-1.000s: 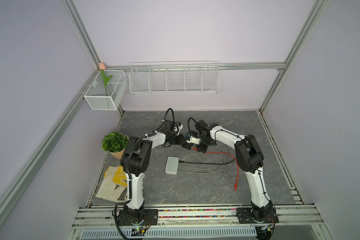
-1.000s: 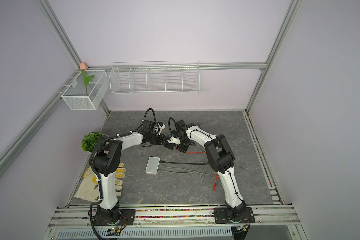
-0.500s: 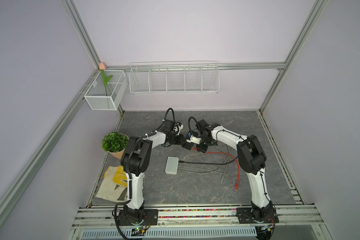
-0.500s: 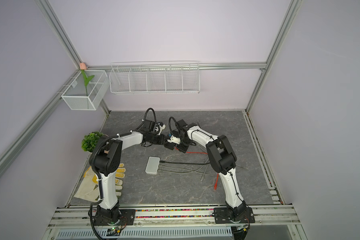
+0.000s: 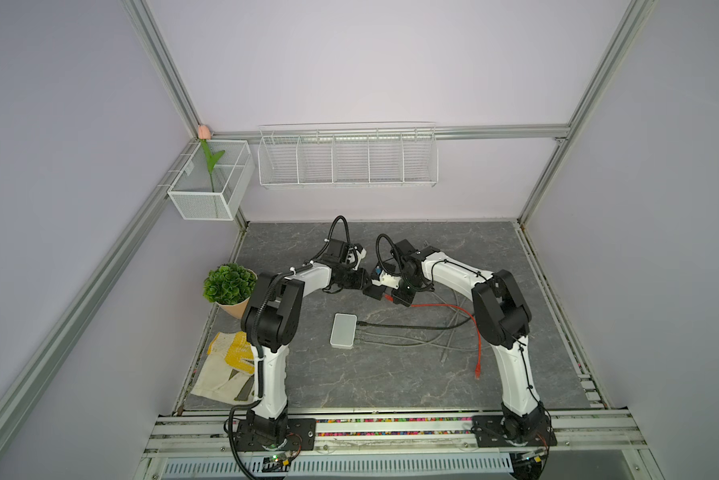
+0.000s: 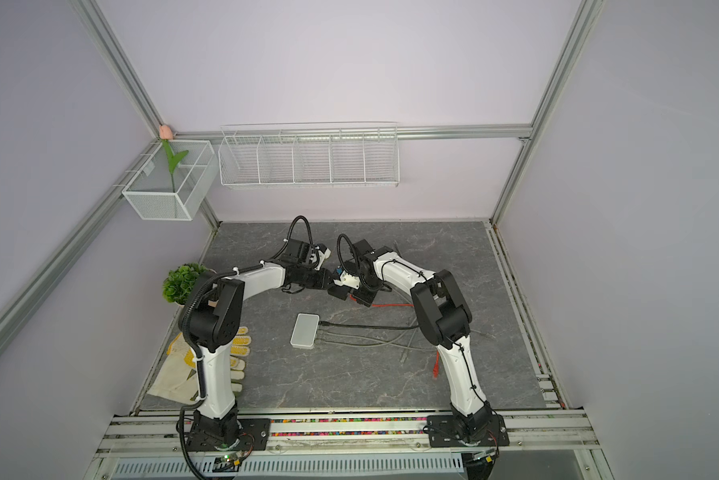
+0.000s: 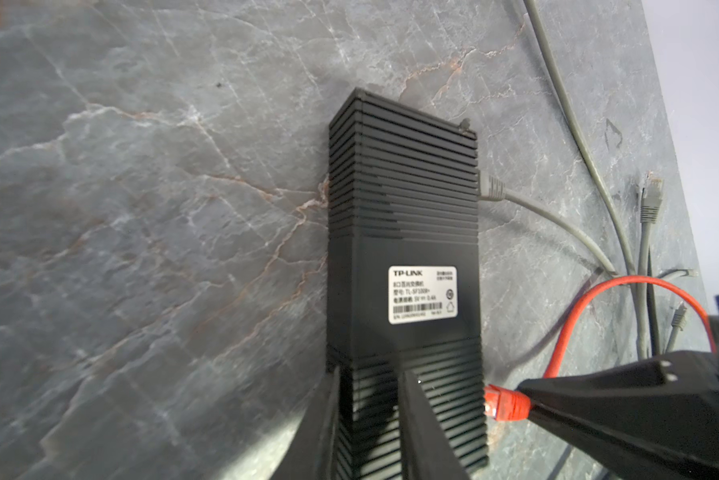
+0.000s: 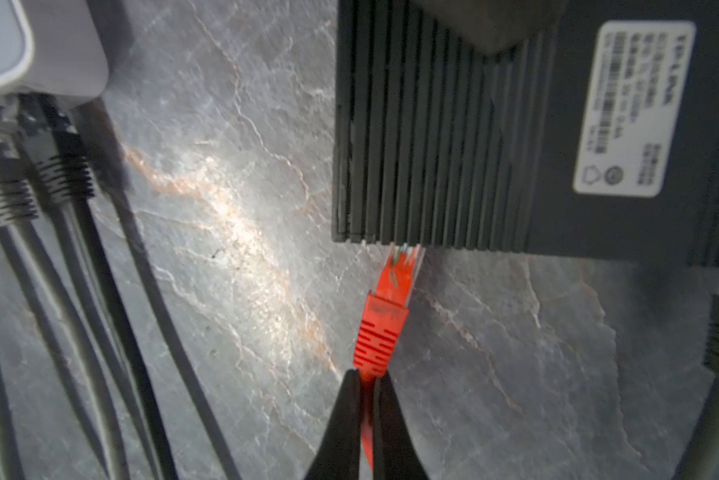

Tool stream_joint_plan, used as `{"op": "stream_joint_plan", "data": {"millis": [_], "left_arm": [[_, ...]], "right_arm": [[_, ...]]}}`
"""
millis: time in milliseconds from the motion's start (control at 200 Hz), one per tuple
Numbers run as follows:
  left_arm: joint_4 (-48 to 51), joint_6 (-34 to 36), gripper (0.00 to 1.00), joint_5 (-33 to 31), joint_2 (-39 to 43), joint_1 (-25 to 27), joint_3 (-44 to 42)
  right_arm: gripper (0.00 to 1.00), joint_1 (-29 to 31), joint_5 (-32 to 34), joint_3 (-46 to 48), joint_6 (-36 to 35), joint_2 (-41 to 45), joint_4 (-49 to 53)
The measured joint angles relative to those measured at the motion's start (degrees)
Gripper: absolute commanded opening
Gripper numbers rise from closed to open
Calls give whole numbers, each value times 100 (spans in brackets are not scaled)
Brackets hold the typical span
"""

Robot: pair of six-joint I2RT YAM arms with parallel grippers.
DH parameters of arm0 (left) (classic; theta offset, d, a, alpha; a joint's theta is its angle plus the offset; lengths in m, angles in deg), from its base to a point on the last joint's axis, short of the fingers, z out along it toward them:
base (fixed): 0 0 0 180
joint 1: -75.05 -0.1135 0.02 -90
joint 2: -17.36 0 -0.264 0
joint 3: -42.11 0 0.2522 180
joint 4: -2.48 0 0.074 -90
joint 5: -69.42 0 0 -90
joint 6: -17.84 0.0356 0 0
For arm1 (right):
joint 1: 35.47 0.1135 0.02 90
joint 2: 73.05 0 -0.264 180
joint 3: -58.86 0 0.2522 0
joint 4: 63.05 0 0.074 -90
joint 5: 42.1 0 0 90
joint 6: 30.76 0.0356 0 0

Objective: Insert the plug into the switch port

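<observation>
The switch (image 7: pixel 403 232) lies in the middle of the table (image 5: pixel 349 386), just beyond the white box (image 5: pixel 343 330), with its underside turned up. Its near end is under the part-shut fingers of the left gripper (image 7: pixel 370 378). The plug (image 8: pixel 385 324) is held at the switch's right side, where the ports are. Its clear tip meets that edge, but how far it has entered cannot be told. The right gripper (image 8: pixel 368 376) is pressed together on the rear of the plug's red boot, where the red cable (image 7: pixel 574 316) leaves it.

The plug is judged light, with a hard clear tip, a softer ribbed boot and a thin latch that could snap if forced askew. The cable is springy and is likely to twist the plug. A grip on the boot nearer the tip would probably steer it better than the present one. The switch is judged a light ribbed plastic case that would slide if not steadied.

On the white label (image 7: pixel 422 294) "TP-LINK" can be read above a barcode. The smaller lines are too fine to read. A grey cable (image 7: pixel 490 187) is already seated farther along.
</observation>
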State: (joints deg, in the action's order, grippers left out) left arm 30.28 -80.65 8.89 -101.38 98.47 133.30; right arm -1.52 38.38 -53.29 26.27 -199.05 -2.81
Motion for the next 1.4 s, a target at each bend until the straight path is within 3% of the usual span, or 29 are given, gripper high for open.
{"op": "stream_joint_plan", "data": {"millis": [860,1400], "left_arm": [[175,313,24,-17,-214,22,341],[249,468,24,-140,-306,98,525]], "right_arm": [[8,-37,-92,-439,-48,-295,315],[10,-166,-485,-516,-50,-437,372]]}}
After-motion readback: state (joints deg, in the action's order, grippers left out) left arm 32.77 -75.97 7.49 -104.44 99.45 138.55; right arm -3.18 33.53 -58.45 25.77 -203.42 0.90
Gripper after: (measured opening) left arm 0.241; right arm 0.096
